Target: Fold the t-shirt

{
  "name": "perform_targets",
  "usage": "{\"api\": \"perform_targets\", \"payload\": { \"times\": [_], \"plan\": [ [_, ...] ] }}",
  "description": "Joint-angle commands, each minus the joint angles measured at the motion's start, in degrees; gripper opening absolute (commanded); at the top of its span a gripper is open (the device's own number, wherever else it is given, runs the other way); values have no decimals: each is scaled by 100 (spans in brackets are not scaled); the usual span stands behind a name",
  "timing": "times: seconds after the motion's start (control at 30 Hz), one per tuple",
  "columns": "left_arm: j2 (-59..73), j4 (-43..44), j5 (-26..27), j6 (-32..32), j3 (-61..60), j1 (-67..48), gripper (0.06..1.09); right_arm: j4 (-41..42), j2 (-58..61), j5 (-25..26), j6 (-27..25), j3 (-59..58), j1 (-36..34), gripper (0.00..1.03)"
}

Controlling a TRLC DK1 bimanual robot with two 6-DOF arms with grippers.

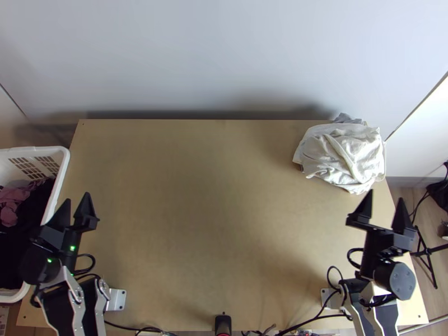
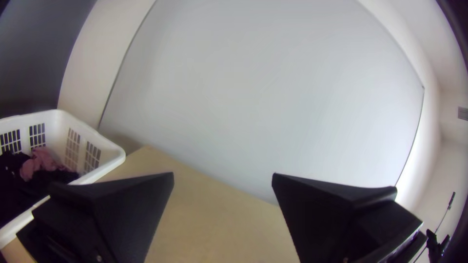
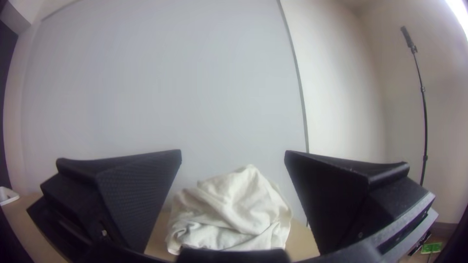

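1. At far left, a white basket (image 1: 33,149) stands beside the table (image 1: 213,213), cut off by the top view's left edge. Dark cloth (image 1: 35,201) and pink cloth (image 1: 11,204) lie heaped inside, their shapes hard to make out. The left wrist view gives more of the slotted walls.
2. The left hand (image 1: 77,197) is over the table's left side, near the basket, with its fingers apart. Its own wrist view has the table's far left corner beyond them.
3. At the middle of the near edge, a black object (image 1: 223,323) is cut off by the top view's bottom edge.
4. The white cloth (image 1: 341,157) lies bunched at the table's far right corner. Its folds hide any sleeves or collar. The top view adds a bit of grey cloth (image 1: 346,119) at its far side, mostly covered.
5. The right hand (image 1: 386,195) is on the near side of the white cloth, fingers apart; its wrist view has the heap beyond the gap.
6. At far right, the right wrist view shows a thin black pole (image 3: 423,112).
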Motion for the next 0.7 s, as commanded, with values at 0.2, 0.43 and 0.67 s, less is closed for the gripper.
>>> {"api": "perform_targets", "payload": {
  "times": [0.2, 0.43, 0.67],
  "plan": [
    [-607, 819, -296, -103, -1258, -768, 104, -1930, -150, -21, 114, -359, 1518, 98],
    [-607, -16, -648, 530, -1267, -1163, 104, -2616, -71, -381, 773, -376, 1246, 98],
    [-607, -192, -762, 1022, -1258, -1611, 104, -2616, -132, -434, 922, -376, 1492, 98]
  ]
}}
